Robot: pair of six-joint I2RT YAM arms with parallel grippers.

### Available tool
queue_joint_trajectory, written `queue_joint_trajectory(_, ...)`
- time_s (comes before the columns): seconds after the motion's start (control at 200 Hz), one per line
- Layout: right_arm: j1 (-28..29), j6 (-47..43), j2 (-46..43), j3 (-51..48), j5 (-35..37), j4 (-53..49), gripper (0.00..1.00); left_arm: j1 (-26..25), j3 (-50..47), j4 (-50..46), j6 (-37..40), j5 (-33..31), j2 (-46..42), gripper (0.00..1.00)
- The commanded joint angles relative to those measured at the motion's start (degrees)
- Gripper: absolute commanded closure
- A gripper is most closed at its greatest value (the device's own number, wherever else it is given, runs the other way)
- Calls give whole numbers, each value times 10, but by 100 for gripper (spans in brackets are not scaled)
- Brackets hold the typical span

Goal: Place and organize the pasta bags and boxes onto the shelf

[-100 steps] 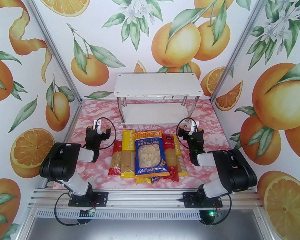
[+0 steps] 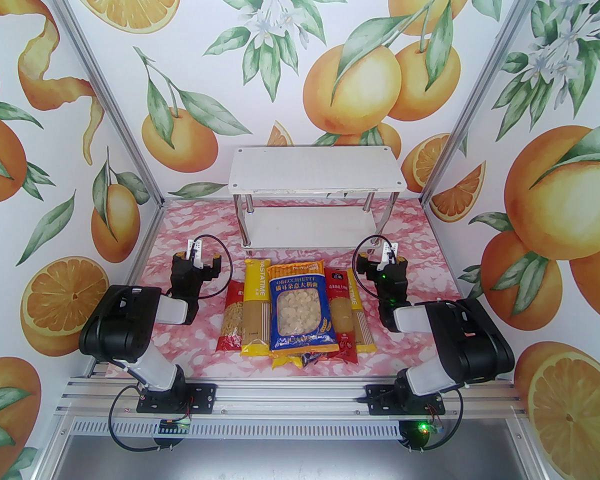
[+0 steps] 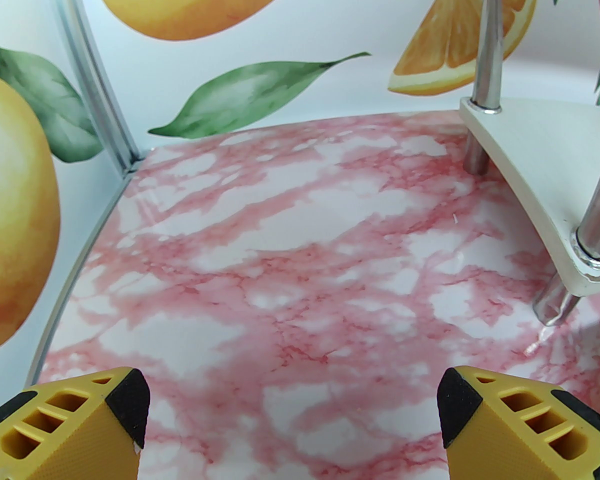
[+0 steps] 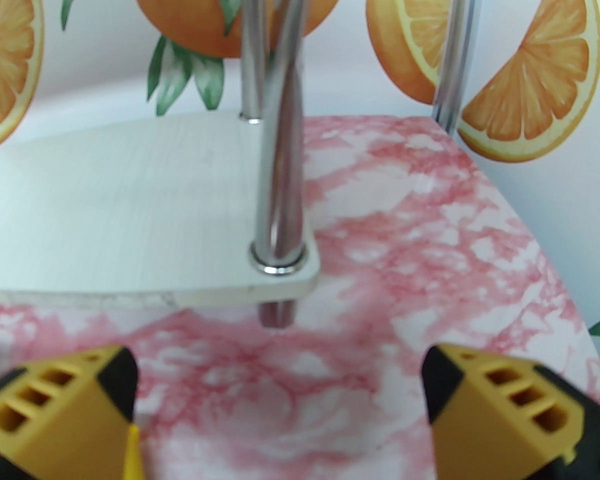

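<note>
1. Top view: your shelf (image 2: pixel 316 173) stands at the back of the pink marble table (image 2: pixel 180 218). The pasta packs (image 2: pixel 252 308) lie in a flat pile just in front of it, blue bag (image 2: pixel 300 313) on top (yellow and red ones poke out either side). Left arm (image 2: pixel 190 275) and right arm (image 2: pixel 387 280) flank the pile, apart from it.
2. Left wrist: your left claw (image 3: pixel 292 403) gapes wide, gripping nothing, above the table; shelf corner at right.
3. Right wrist: right claw (image 4: pixel 277 383) equally wide, gripping nothing, facing a chrome leg (image 4: pixel 280 168).
</note>
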Motion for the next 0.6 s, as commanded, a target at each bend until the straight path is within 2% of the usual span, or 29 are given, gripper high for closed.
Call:
queue_joint_trajectory(0.0, -4, -6, 4, 5, 0, 11, 0, 3, 14, -4, -5, 7, -6, 0)
queue_joint_trajectory(0.24, -19, 3, 2, 13, -32, -6, 0, 3, 15, -5, -5, 7, -6, 0)
queue_joint_trajectory(0.355, -21, 5, 3, 14, -36, -8, 0, 10, 23, -24, 4, 67, -7, 0)
queue_joint_trajectory(0.595, -24, 7, 2, 15, -43, -11, 0, 14, 26, -28, 4, 85, -6, 0)
